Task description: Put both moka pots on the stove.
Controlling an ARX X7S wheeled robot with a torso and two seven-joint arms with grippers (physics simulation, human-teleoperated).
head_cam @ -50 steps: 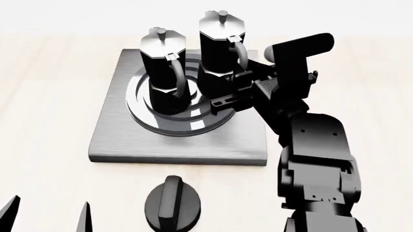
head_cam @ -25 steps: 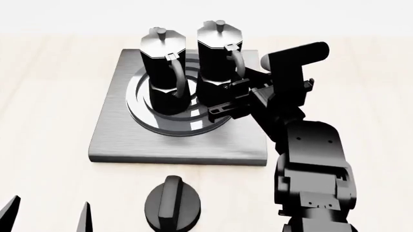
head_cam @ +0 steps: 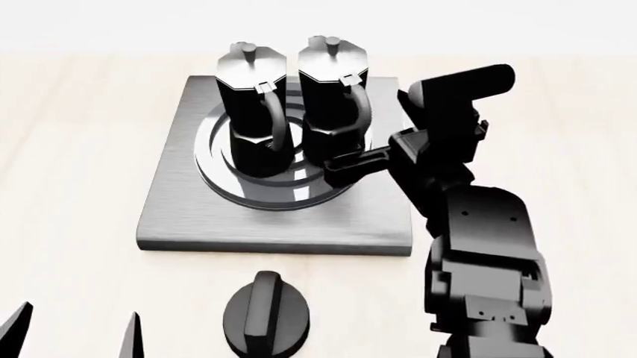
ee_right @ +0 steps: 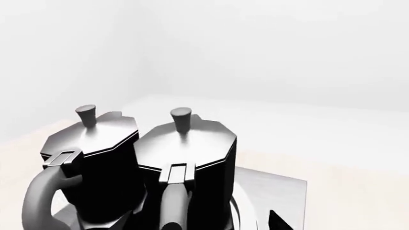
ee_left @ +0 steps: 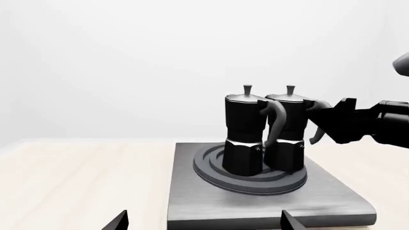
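Two moka pots [head_cam: 289, 104] — pale wooden tabletop [head_cam: 70, 149]

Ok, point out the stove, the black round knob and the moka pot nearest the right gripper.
stove [head_cam: 189, 216]: head view, bare near-left part of the grey plate.
black round knob [head_cam: 265, 317]: head view, middle of its raised grip.
right-hand moka pot [head_cam: 327, 101]: head view, its black upper body below the silver lid.

Two moka pots [head_cam: 297, 104] upright on stove [head_cam: 274, 216], right gripper [head_cam: 348, 160] at right pot's handle, knob [head_cam: 267, 313] in front
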